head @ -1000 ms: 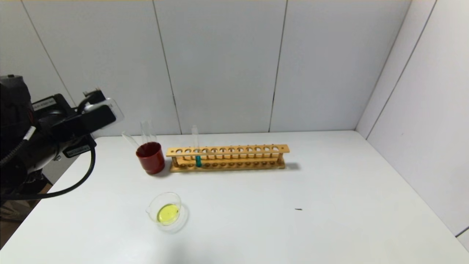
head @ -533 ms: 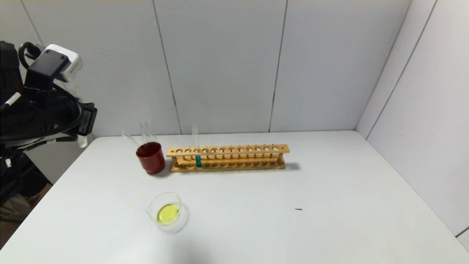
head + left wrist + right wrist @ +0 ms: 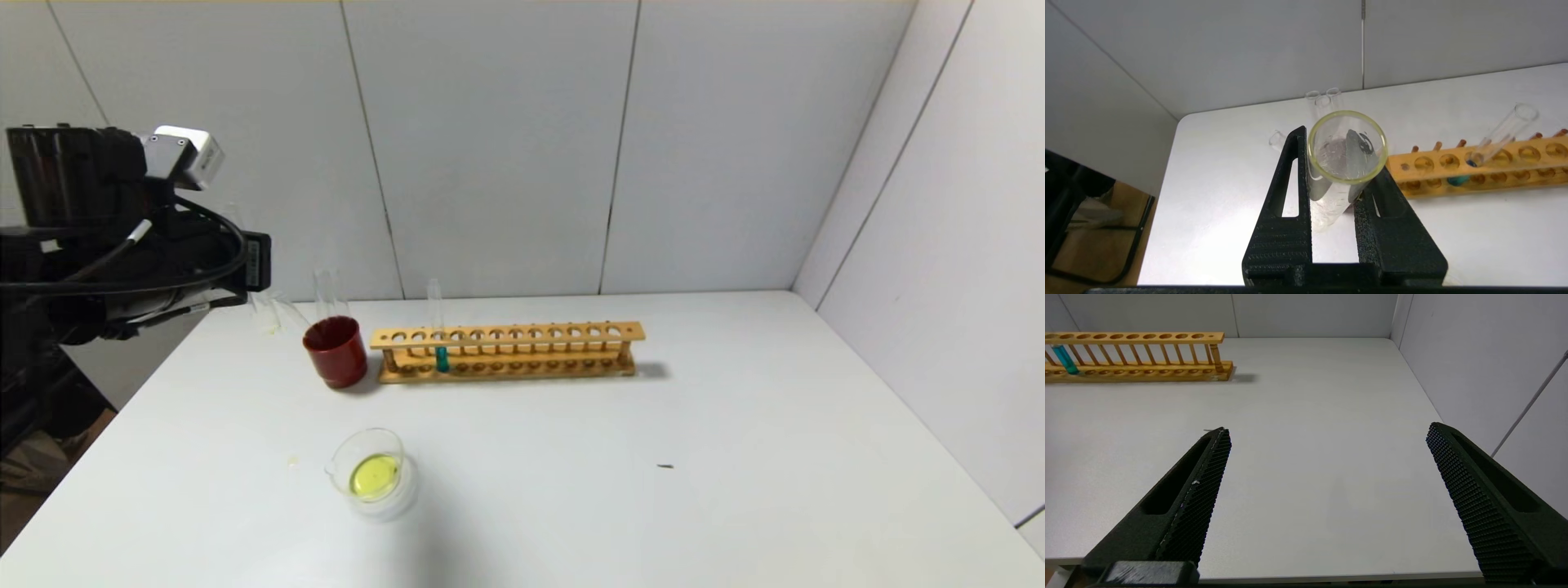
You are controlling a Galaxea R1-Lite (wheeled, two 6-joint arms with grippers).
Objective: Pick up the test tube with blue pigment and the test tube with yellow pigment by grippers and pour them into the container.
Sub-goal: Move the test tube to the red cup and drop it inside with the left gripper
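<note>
White table (image 3: 620, 457) under me, grey panel walls behind and right. My left gripper (image 3: 1331, 192) clamped on emptied yellow-rimmed tube (image 3: 1345, 151), just left of red cup (image 3: 335, 351). Blue tube (image 3: 441, 357) upright in wooden rack (image 3: 506, 351). Container (image 3: 374, 474) holds yellow liquid, nearer me. My right gripper (image 3: 1327, 457) spread wide over bare table.

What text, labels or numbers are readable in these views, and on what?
None readable.
Label on the left arm: too blurred to read.
Wooden rack, red cup, container and test tubes: no markings visible.
</note>
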